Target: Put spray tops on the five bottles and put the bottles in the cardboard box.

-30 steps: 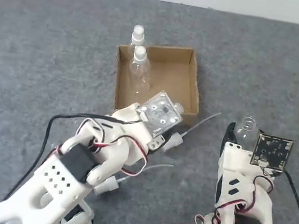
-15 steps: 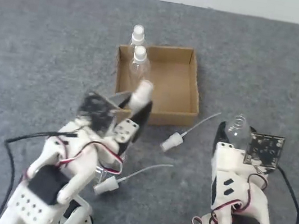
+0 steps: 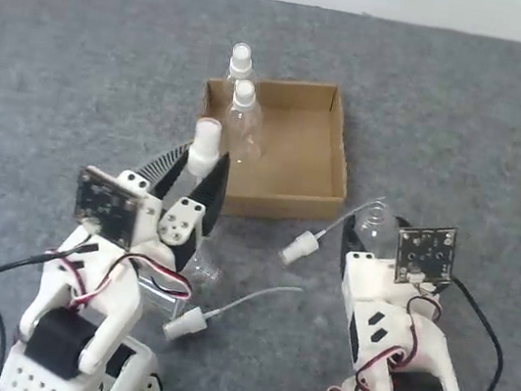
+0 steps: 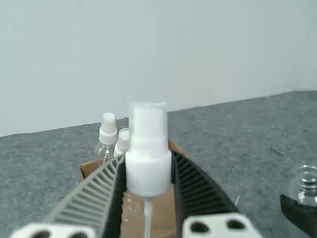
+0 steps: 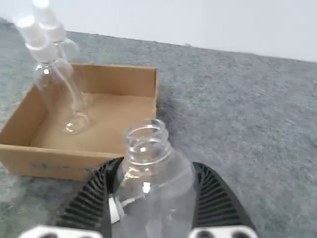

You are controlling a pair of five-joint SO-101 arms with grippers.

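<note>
My left gripper (image 3: 202, 164) is shut on a white spray top (image 3: 207, 138), held upright with its tube hanging down, just in front of the cardboard box (image 3: 331, 157). In the left wrist view the spray top (image 4: 147, 158) stands between the ribbed jaws. My right gripper (image 3: 373, 235) is shut on an open clear bottle (image 3: 372, 217), upright to the right of the box; its bare neck (image 5: 145, 141) faces the box (image 5: 114, 119). One capped bottle (image 3: 243, 118) stands inside the box, another (image 3: 240, 58) just behind it.
Two loose spray tops lie on the grey carpet: one (image 3: 300, 247) between the arms near the box front, one (image 3: 186, 323) closer in, both with long tubes. A clear open bottle (image 3: 199, 267) lies under my left arm.
My left arm has swung up and left from the box's front edge, raising the spray top upright. My right arm has carried the open bottle a little to the left.
</note>
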